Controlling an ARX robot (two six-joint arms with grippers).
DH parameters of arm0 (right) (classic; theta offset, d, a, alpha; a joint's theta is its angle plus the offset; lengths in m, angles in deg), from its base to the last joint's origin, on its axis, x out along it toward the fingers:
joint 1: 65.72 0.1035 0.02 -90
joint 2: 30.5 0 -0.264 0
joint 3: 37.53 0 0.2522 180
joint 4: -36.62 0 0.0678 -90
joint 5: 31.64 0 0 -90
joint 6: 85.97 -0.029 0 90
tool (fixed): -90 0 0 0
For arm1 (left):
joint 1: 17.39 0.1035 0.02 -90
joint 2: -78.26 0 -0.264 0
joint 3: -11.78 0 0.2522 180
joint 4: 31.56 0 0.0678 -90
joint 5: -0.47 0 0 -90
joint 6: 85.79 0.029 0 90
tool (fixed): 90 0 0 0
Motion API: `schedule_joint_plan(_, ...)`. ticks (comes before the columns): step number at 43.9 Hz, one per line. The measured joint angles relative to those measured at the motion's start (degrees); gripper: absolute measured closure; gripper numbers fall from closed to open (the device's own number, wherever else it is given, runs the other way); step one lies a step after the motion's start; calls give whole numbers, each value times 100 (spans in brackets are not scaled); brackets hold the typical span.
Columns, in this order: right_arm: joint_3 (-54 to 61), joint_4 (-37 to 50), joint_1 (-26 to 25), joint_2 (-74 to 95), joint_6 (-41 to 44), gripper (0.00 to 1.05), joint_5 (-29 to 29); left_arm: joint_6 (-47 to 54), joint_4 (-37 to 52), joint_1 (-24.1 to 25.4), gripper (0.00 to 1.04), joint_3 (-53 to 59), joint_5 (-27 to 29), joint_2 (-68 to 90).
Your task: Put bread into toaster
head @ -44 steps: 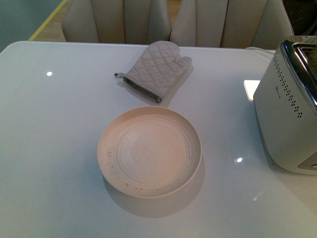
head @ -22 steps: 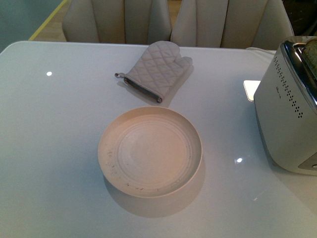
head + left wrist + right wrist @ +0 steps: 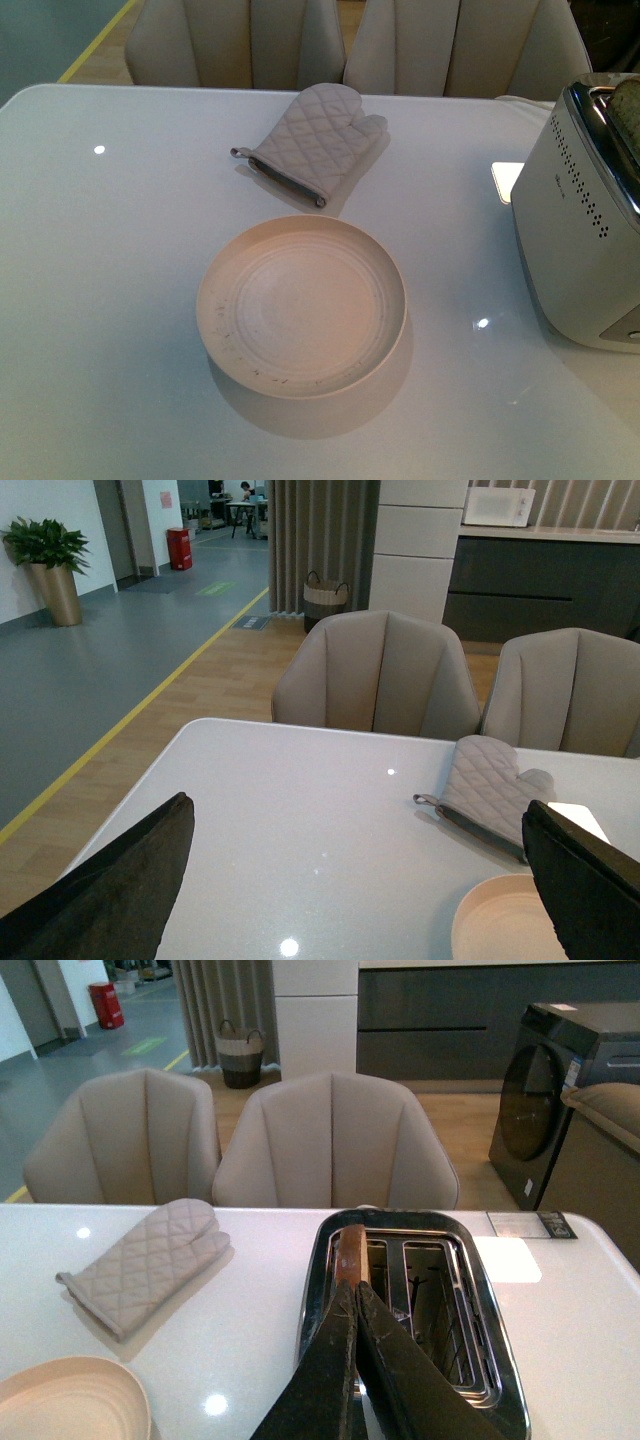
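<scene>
The white toaster (image 3: 580, 230) with a chrome top stands at the table's right edge; its slots show in the right wrist view (image 3: 420, 1300). My right gripper (image 3: 352, 1288) is shut and empty; the bread (image 3: 349, 1253) stands edge-on in the toaster's nearer slot. A bit of the bread (image 3: 628, 100) shows above the toaster in the front view. My left gripper (image 3: 360, 880) is open and empty above the table's left part, its fingers (image 3: 120, 890) wide apart. Neither arm shows in the front view.
An empty beige plate (image 3: 215, 330) sits mid-table, also in the left wrist view (image 3: 470, 920). A quilted beige oven mitt (image 3: 320, 140) lies behind it. Two beige chairs (image 3: 375, 670) stand at the far side of the table.
The bread has come into view above the toaster's top at the right edge of the front view. The plate and mitt have not moved.
</scene>
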Motion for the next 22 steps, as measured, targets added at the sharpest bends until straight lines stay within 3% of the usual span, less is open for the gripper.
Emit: schedule_joint_plan(22,490,-800,0,-1300,0,103,0,0,0,0,7,0,2,0)
